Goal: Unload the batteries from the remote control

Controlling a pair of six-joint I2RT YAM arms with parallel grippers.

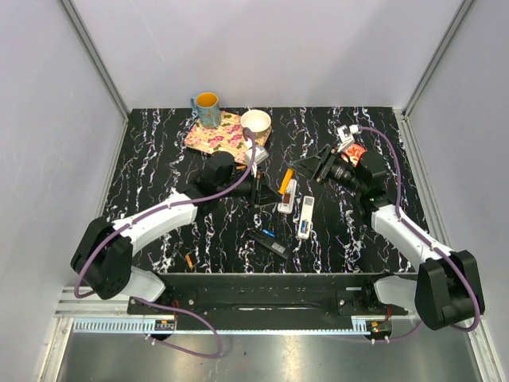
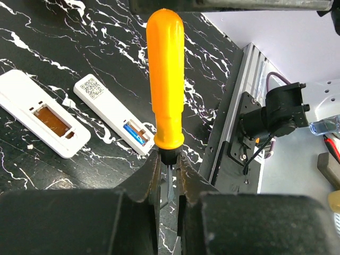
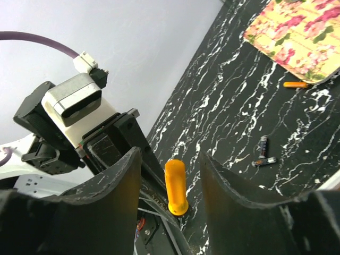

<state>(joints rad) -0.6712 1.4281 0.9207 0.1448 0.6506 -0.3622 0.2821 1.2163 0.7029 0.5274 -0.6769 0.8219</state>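
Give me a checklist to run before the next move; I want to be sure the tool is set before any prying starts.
1. Jaws of the left gripper shut on the screwdriver: ok.
2. Blade free to pry: not ok; the jaws hold the shaft and the handle points outward.
3. Battery compartments open: ok; the brown inside shows in the plain remote, the blue battery in the QR-labelled remote.
4. Jaws of the right gripper open: ok; the handle lines up between them in its wrist view.
5. Right gripper near enough to take the handle: cannot tell.
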